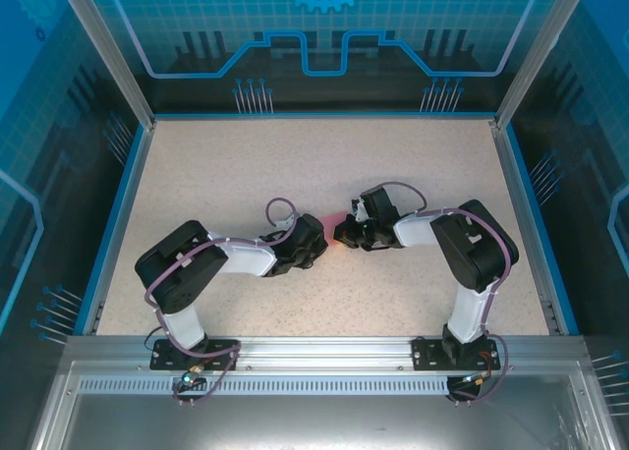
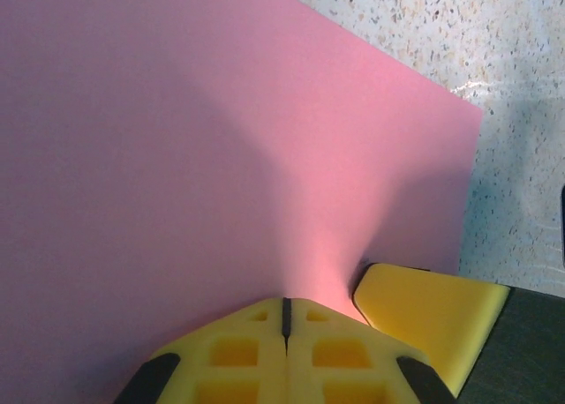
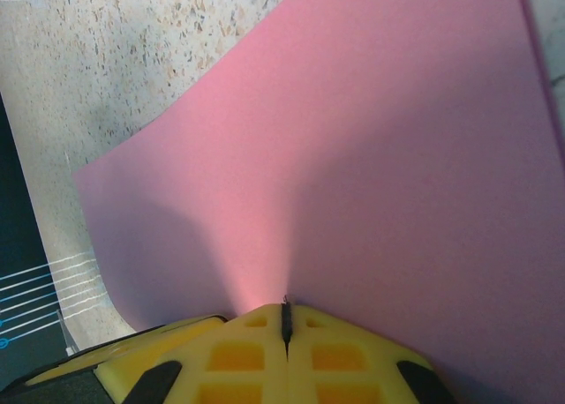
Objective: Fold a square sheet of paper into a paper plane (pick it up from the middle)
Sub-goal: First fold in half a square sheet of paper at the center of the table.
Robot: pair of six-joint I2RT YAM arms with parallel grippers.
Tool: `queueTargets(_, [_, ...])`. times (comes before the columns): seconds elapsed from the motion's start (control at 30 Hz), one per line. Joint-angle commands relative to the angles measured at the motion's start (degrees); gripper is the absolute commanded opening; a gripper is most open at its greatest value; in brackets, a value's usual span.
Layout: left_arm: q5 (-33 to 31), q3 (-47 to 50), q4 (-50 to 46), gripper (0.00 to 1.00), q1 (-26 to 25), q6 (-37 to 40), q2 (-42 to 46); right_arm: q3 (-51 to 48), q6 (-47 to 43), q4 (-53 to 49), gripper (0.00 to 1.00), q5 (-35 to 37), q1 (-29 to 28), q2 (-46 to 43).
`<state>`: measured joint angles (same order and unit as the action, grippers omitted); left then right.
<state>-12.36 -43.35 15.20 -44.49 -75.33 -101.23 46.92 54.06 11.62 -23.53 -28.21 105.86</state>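
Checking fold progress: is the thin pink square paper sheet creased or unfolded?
Unfolded: the pink paper sheet shows one plain surface, softly bowed, no sharp crease in either wrist view.

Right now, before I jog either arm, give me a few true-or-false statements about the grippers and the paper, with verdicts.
1. The left gripper is shut on the square sheet of paper. True.
2. The right gripper hangs wide open above the sheet. False: its jaws are closed, pinching the sheet's edge.
3. The two grippers meet close together near the middle of the table. True.
4. The sheet is already a slim pointed dart. False: it is one plain pink sheet, with only a soft ridge rising from each pinch and no sharp crease.
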Motion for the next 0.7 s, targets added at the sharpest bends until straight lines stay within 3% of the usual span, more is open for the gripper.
queueTargets(0.0, [-3.0, 0.1, 0.6, 0.0, -0.5, -2.4, -1.6, -2.1, 0.3, -5.8, 0.0, 3.3, -1.3, 1.5])
queueTargets(0.33, [-7.8, 8.7, -3.8, 0.0, -0.4, -9.0, 2.9, -2.9, -0.4, -11.5, 0.0, 9.1, -0.7, 3.9])
queueTargets(0.67, [-12.1, 15.9, -10.1, 0.0, -0.2, -14.5, 9.1, -3.8, -1.5, -12.0, 0.0, 10.1, 1.5, 4.7])
